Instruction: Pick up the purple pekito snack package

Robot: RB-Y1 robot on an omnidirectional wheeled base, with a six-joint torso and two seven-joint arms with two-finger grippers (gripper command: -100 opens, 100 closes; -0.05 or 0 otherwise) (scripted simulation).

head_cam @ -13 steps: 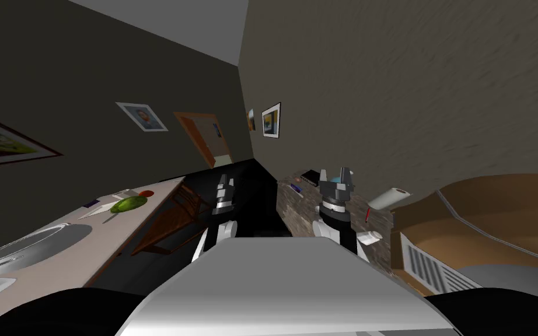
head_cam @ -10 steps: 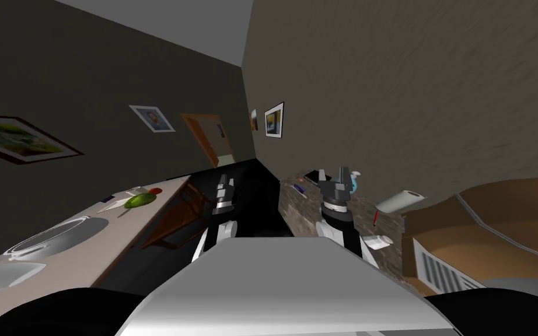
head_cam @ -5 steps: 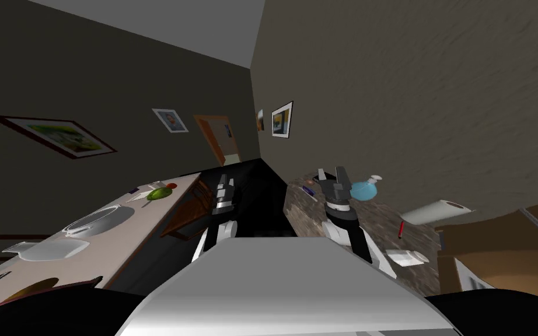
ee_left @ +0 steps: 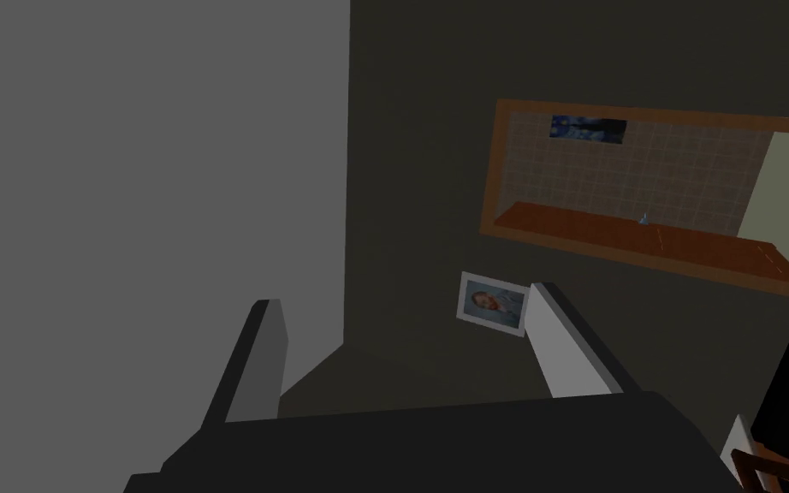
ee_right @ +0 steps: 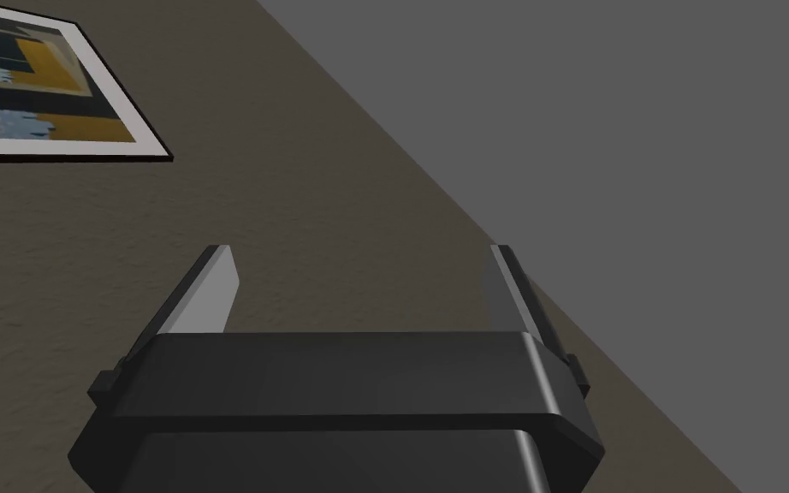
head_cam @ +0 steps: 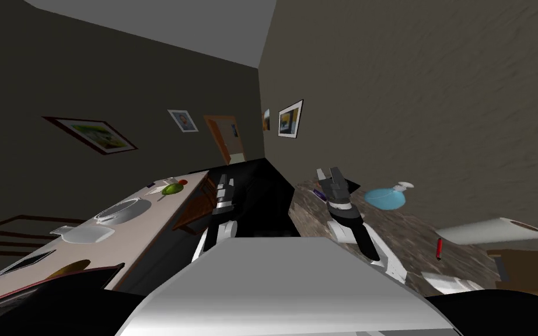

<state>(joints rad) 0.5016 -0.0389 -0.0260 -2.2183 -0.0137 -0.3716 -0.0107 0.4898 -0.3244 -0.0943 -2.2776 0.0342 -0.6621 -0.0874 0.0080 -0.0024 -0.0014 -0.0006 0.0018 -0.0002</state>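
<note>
The mottled worktop (head_cam: 414,233) along the wall is crowded. A blue bottle (head_cam: 385,198) stands just beside the right end effector (head_cam: 328,171), and a red stick (head_cam: 439,248) and a paper roll (head_cam: 489,231) lie farther along. The worktop's strip nearer the black area (head_cam: 262,198) is open. The left end effector (head_cam: 225,178) hangs over the black area, apart from the pale worktop (head_cam: 139,239) and its bowl (head_cam: 123,211).

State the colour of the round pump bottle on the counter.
The pump bottle is light blue with a white top, best in head view.

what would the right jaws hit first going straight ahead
Likely the brown wall, near its edge with the grey ceiling; nothing nearer shows between the open jaws, though depth is unclear.
</note>
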